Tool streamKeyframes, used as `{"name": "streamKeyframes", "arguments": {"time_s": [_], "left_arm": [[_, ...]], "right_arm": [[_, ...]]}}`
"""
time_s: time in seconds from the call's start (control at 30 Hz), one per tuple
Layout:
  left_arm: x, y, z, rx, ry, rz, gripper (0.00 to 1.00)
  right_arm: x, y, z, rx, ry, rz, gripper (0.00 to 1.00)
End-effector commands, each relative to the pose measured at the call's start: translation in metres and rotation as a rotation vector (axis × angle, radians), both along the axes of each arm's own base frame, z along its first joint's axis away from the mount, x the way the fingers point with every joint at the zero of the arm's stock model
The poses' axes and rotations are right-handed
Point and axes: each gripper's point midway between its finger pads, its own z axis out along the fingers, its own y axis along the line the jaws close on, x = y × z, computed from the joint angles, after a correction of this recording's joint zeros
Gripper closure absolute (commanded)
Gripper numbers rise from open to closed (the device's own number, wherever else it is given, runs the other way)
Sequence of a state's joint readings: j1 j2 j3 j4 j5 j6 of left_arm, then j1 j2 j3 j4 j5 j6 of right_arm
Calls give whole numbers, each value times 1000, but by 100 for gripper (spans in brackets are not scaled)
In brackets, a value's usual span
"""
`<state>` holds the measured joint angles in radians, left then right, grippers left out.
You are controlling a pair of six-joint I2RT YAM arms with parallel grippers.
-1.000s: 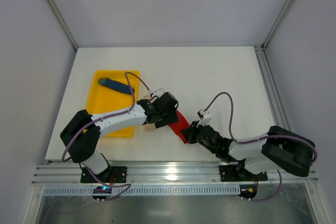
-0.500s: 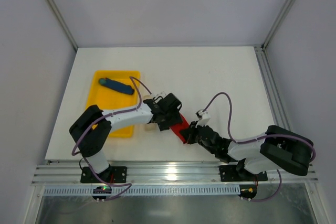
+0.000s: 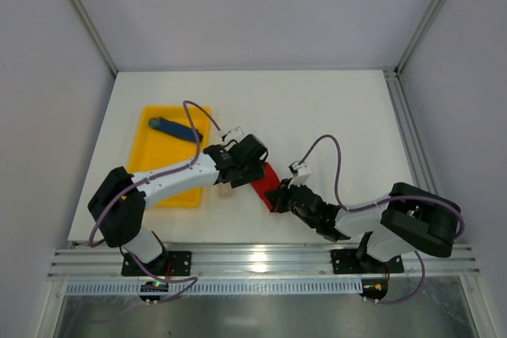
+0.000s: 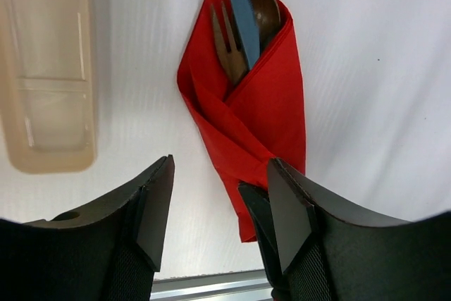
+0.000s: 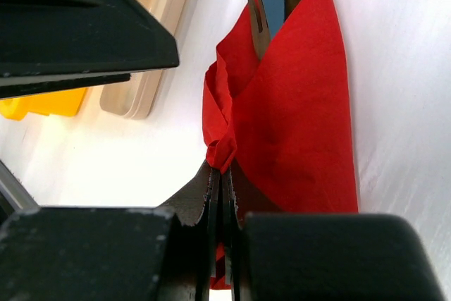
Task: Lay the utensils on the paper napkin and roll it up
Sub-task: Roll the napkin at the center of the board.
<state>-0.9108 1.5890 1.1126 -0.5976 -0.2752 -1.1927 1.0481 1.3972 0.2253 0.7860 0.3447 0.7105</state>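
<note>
A flat white table forms the floor of a cell with plain pale grey walls and slim metal corner posts. A ribbed aluminium rail runs along the near edge. The thin red paper napkin lies on the bare tabletop between the arms, folded into a narrow wrap, with the brown wooden utensils poking out of its far end. The left gripper hangs above its far end, fingers spread apart. The right gripper is pressed together, pinching a bunched fold of the napkin. A rectangular yellow plastic tray sits at the left
</note>
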Motion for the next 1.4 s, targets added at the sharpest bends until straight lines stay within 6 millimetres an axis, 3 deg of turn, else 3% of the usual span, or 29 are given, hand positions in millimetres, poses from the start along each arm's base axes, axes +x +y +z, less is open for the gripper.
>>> {"name": "streamKeyframes", "arguments": {"time_s": [0.0,0.1,0.33,0.8,1.13,1.37], "left_arm": [[13,19,23,61,-93,-15,41],[14,18,29,15,-126,-64,39],[20,18,7,-238,-5,-5,36],[26,0,0,-260,73,-27,35],[19,-5,-18,-235,162,-37,47],[23,-2,-20,-202,157,-41,61]], "right_arm": [[18,13,22,57,-57,-56,96],[22,20,22,54,-55,-59,96],[35,39,24,36,-69,-71,96],[36,49,18,2,-71,-59,92],[35,52,20,-2,-76,-45,91],[31,59,24,-5,-83,2,82]]}}
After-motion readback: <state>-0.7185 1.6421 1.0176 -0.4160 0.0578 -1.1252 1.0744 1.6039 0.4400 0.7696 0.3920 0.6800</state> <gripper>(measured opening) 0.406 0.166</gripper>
